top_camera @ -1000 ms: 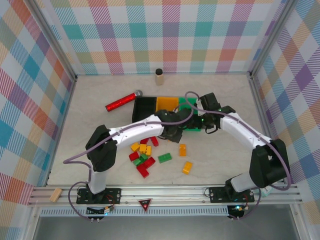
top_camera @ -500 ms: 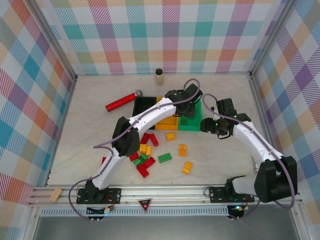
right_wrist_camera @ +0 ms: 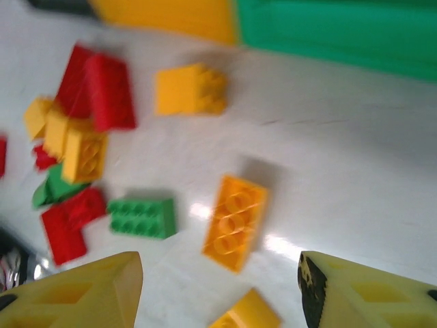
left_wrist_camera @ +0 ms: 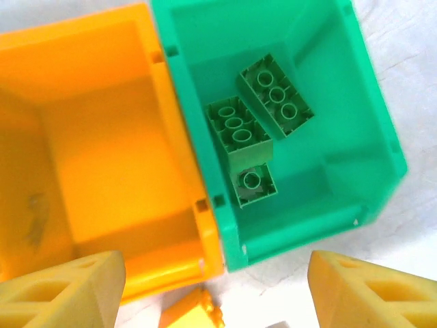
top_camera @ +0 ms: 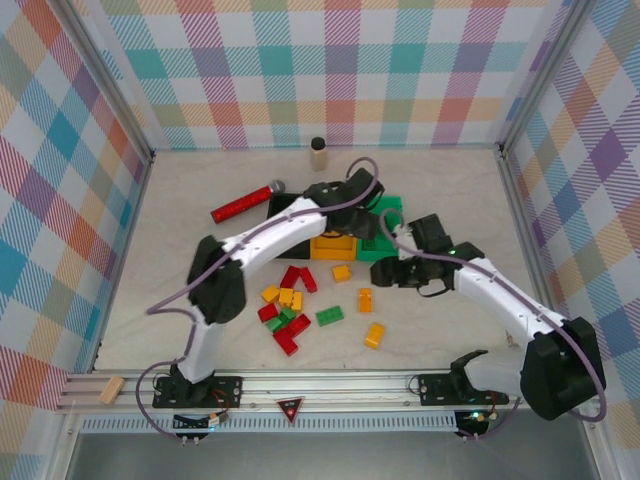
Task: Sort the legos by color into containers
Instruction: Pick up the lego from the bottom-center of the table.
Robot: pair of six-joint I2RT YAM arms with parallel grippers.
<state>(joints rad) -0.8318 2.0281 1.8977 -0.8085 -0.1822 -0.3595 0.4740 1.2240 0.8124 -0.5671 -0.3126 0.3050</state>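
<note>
1. A pale marbled table (top_camera: 440,180) stands inside pastel plaid walls.
2. Mid-table, three bins are joined in a row: the black bin (top_camera: 284,203), orange bin (left_wrist_camera: 102,150) and green bin (left_wrist_camera: 355,137).
3. Three green legos (left_wrist_camera: 239,130) lie in the green bin.
4. Loose legos (top_camera: 285,305) in red, yellow-orange and green are scattered just in front of the bins.
5. The left gripper (left_wrist_camera: 215,273) hovers above the orange and green bins, fingers spread, pinching nothing.
6. The right gripper (right_wrist_camera: 218,287) hangs over an orange brick (right_wrist_camera: 235,222), fingers spread and empty.
7. A red cylinder (top_camera: 245,202) lies beside the black bin, and a tan cylinder (top_camera: 319,153) stands behind.
</note>
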